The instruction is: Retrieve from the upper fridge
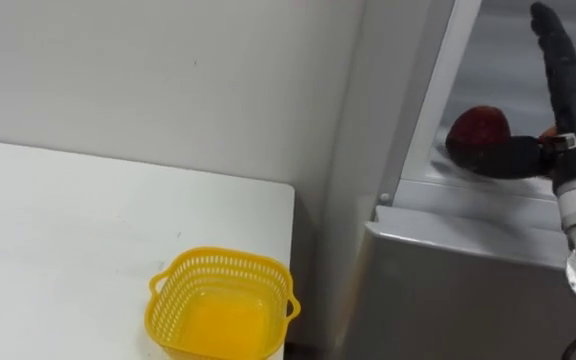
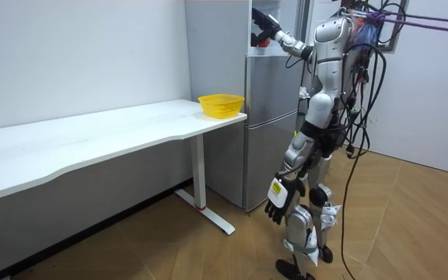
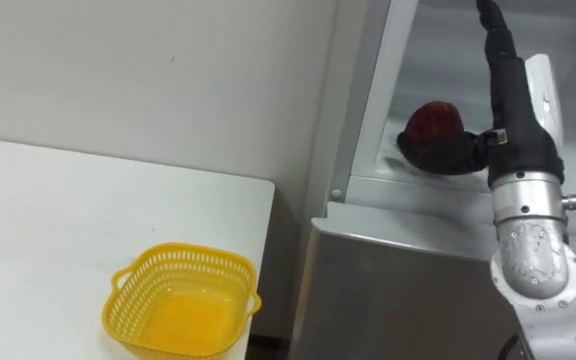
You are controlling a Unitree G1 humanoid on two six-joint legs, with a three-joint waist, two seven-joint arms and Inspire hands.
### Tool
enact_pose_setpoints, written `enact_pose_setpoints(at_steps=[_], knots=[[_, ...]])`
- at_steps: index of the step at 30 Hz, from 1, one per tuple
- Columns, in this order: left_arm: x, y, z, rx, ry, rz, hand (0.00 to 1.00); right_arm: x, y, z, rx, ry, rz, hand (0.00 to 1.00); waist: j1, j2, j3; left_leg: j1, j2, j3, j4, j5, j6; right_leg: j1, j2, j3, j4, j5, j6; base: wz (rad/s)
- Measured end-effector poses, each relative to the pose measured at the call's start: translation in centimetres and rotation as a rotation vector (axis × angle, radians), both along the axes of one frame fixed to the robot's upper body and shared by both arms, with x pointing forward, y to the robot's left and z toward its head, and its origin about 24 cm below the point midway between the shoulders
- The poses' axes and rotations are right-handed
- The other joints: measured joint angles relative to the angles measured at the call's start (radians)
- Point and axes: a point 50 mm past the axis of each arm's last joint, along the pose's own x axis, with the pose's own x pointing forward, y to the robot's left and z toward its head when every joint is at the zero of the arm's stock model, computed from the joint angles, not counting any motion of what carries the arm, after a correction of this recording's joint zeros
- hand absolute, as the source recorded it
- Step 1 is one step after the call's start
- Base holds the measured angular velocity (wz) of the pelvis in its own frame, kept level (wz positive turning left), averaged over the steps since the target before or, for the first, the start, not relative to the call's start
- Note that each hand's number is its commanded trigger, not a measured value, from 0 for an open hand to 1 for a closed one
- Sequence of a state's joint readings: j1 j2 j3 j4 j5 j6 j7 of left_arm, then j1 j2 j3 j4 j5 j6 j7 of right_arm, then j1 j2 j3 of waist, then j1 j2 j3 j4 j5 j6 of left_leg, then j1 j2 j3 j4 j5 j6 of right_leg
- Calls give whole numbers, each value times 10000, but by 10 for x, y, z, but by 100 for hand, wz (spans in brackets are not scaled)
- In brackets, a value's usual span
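Red fruit (image 1: 476,128) on the fridge shelf (image 1: 468,186) lies just left of the right hand (image 1: 566,145), fingers straight and pointing far, thumb along its near side, nothing gripped.

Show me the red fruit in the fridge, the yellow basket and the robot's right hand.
red fruit (image 3: 433,122): right eye view, its upper front.
yellow basket (image 3: 184,257): right eye view, its far rim.
right hand (image 3: 514,110): right eye view, the middle of the hand.
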State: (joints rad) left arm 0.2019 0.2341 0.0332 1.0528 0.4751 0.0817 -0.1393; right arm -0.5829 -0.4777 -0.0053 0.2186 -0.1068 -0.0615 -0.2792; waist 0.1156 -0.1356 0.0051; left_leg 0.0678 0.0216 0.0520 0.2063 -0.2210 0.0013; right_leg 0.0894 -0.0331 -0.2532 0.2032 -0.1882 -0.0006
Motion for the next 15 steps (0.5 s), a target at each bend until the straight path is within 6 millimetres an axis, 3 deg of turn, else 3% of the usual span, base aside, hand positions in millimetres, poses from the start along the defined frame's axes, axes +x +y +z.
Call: enact_pose_setpoints(at_steps=[4, 11, 15], knots=[[0, 3, 2, 37, -11, -62, 0, 5, 6, -7, -180, 605, 397, 0, -11, 20, 14, -43, -4, -38, 153, 0, 0, 9, -34, -189, -6, 0, 0, 4], [8, 5, 4, -40, -119, -82, 0, 18, -2, -12, 366, 1807, 1020, 0, 10, 77, 53, -68, -8, -125, 200, -6, -6, 124, -41, -269, -6, 6, -10, 4], [3, 6, 3, 55, 142, 46, 0, 22, -7, -16, 678, 2314, 1125, 0, 24, 30, -3, -76, -12, -125, 175, -2, -8, 119, -41, -262, -4, 16, -27, 0]])
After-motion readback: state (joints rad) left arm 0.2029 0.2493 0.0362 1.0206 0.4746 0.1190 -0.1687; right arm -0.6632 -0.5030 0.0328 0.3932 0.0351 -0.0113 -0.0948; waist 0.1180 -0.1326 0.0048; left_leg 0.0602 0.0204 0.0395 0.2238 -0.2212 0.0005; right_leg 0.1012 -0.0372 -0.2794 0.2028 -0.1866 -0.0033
